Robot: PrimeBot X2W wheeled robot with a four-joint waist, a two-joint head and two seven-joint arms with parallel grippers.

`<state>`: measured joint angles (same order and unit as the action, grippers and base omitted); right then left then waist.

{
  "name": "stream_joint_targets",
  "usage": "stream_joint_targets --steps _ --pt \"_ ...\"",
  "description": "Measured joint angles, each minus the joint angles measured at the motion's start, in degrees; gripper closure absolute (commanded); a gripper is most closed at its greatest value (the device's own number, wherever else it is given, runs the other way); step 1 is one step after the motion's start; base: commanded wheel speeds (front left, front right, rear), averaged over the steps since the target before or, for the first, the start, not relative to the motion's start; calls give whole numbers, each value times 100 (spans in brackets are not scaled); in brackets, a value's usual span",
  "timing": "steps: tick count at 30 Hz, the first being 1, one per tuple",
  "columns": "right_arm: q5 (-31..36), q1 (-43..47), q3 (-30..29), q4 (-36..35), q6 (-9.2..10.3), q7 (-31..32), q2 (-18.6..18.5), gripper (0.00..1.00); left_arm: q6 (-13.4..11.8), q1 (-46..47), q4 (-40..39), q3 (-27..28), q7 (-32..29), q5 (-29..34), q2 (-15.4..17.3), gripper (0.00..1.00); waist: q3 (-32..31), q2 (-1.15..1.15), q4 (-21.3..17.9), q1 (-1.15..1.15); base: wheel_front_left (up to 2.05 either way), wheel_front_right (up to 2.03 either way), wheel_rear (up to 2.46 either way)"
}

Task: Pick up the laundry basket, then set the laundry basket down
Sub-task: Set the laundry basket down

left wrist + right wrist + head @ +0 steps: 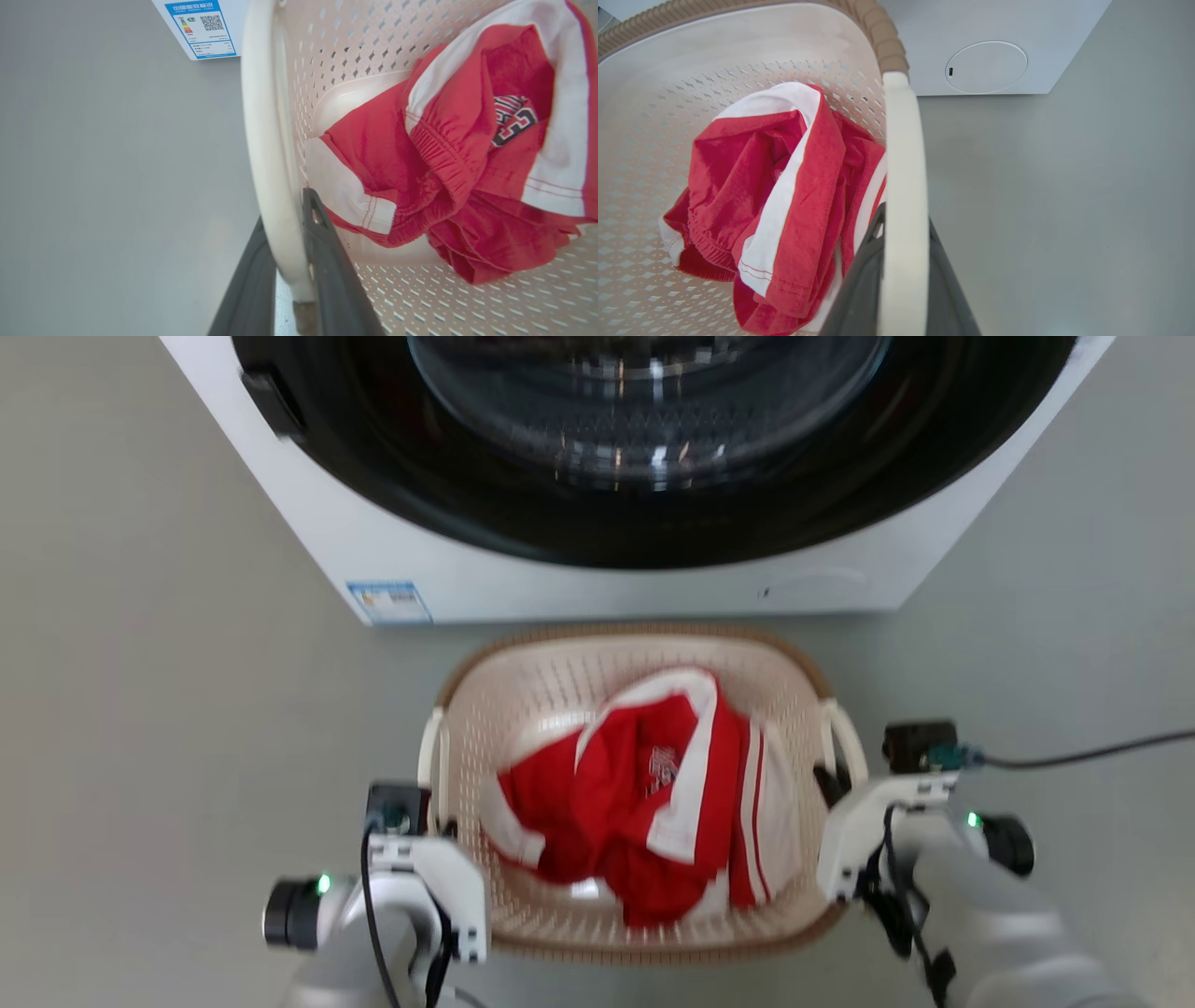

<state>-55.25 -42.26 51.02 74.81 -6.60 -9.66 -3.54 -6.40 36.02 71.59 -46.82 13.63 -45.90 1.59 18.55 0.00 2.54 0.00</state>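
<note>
On the washing machine (653, 593), at the lower-left corner of its front as the head view shows it, is an energy label (204, 29) headed 中国能效标识 in white on blue. Below the heading are coloured grade arrows and a QR code (211, 22); the small print is not legible. The red and white garment (467, 154) in the laundry basket (327, 37), just in front of the washing machine, carries a dark, white-edged printed figure (514, 120). It is partly folded and could be a 3 or a C.

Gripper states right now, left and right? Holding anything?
Left gripper: closed on the laundry basket's left handle.
Right gripper: closed on the right handle.
</note>
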Motion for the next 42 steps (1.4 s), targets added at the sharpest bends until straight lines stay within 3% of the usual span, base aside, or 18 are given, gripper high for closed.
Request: stream_joint_targets --steps 19,38,40,42 --pt "1839 -1309 -1673 4 0 -107 -83 100 -69 1479 -102 208 100 54 10 100 2136 0 177 0 0 0 0" --pt "2555 -1828 -2288 0 0 -227 -119 100 -267 1900 -412 561 100 478 62 100 2863 0 280 0 0 0 0" --pt "2614 -1828 -2317 1 0 -237 -121 76 -267 1900 -416 593 101 504 56 100 2850 0 278 0 0 0 0" --pt "2685 -1819 -2336 2 -4 -246 -124 64 -267 1900 -424 626 101 522 58 100 2836 0 279 0 0 0 0"
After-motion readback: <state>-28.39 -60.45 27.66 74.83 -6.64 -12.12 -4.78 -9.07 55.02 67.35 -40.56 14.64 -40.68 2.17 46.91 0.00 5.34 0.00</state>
